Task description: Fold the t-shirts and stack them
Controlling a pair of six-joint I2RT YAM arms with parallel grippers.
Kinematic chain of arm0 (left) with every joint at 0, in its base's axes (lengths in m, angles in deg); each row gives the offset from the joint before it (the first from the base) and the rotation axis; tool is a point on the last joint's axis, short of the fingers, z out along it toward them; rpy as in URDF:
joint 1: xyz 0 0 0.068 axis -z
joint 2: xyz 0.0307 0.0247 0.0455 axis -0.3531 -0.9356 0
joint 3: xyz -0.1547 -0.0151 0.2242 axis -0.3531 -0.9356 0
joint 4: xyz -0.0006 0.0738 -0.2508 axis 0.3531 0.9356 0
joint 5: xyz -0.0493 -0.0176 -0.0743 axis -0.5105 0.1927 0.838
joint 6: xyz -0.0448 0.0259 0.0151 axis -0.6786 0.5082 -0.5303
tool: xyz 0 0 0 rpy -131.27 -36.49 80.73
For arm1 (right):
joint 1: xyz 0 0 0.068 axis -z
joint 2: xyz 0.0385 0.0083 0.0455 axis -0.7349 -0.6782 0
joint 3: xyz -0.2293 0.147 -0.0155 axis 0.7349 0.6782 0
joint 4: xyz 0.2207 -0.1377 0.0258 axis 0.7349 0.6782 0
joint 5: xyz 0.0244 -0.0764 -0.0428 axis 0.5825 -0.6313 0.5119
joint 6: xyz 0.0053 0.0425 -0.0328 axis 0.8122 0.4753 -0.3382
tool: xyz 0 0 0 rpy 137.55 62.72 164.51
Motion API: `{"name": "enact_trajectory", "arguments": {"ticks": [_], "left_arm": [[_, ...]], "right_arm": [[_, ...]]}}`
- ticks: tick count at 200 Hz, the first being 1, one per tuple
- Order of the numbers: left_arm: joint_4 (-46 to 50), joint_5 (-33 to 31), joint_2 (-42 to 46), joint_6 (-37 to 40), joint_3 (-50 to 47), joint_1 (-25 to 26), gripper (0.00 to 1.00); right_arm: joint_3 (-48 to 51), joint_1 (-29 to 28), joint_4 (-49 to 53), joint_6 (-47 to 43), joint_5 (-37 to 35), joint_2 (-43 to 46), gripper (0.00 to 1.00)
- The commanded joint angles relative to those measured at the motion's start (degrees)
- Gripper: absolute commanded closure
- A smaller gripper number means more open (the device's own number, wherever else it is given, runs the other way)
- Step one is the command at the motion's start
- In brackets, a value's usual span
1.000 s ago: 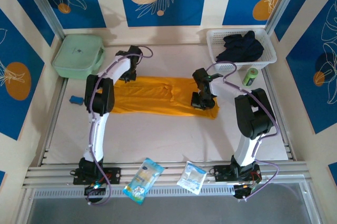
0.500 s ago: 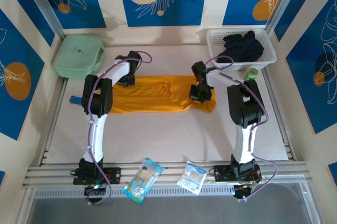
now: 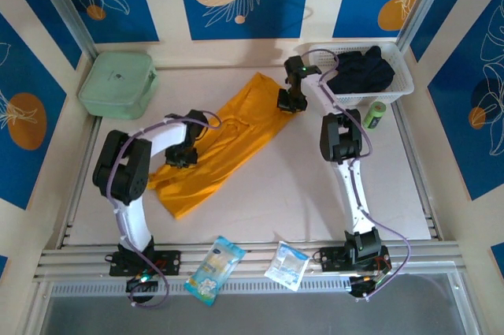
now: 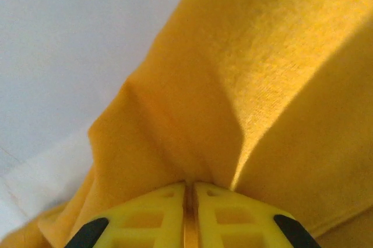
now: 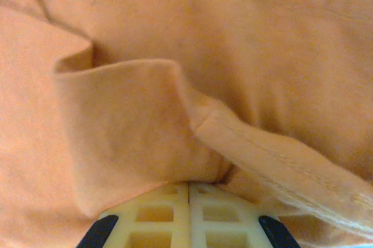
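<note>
Orange t-shirt (image 3: 236, 126), folding step: being pinched taut between left gripper (image 3: 183, 156) and right gripper (image 3: 289, 103), right clamped tight on cloth, left opening slightly; flattening likely needed next.

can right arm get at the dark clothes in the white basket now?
Likely within reach: the basket sits beside the right gripper, nothing between. But that gripper is shut on the orange t-shirt, so it must release first.
</note>
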Motion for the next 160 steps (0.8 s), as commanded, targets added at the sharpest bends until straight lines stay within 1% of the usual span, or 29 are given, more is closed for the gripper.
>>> {"name": "enact_trajectory", "arguments": {"ticks": [1,11,29,43,63,74,84,97,119,133,143,155,160], "left_arm": [[-2.56,10.08,4.02,-6.29,-6.55,2.18,0.85],[-3.71,12.12,6.29,-8.24,-9.11,3.59,0.83],[-4.69,14.82,10.03,-11.0,-11.59,6.84,0.78],[-3.71,15.1,12.76,-12.21,-11.42,8.95,0.71],[-0.44,13.43,17.38,-12.55,-8.88,10.1,0.6],[2.42,11.46,19.63,-12.21,-6.4,10.1,0.55],[5.12,9.48,21.37,-11.59,-3.87,10.1,0.52],[8.21,6.5,22.97,-10.75,-1.37,10.02,0.49],[9.63,3.27,24.21,-9.39,-1.05,9.21,0.49],[8.15,3.72,23.51,-8.38,-3.18,7.84,0.51],[5.38,4.25,22.5,-7.35,-5.21,6.94,0.52],[2.38,5.21,20.56,-5.93,-7.07,5.93,0.58],[1.12,5.56,19.58,-5.41,-7.52,5.53,0.6]], "right_arm": [[-14.07,1.86,11.11,-2.85,4.48,-9.24,1.0],[-17.02,2.69,10.29,-1.99,7.12,-10.89,1.0],[-13.75,4.09,5.22,0.14,12.3,-9.33,0.99],[-12.17,4.76,3.35,0.94,15.44,-7.7,0.98],[-11.58,4.56,3.59,0.56,15.99,-4.61,0.98],[-8.7,4.09,2.93,0.17,14.61,-1.07,0.98],[-3.21,3.57,0.72,0.16,12.74,3.43,0.95],[6.76,2.87,-4.57,0.78,10.44,11.04,0.92],[24.65,1.39,-12.38,3.25,6.2,24.23,0.88],[33.62,0.01,-14.86,5.88,4.82,30.43,0.87],[39.04,-1.18,-15.94,8.29,4.97,34.1,0.87],[44.61,-3.06,-17.05,11.14,5.92,37.2,0.88],[46.37,-4.01,-17.34,12.88,5.67,37.96,0.9]]}}
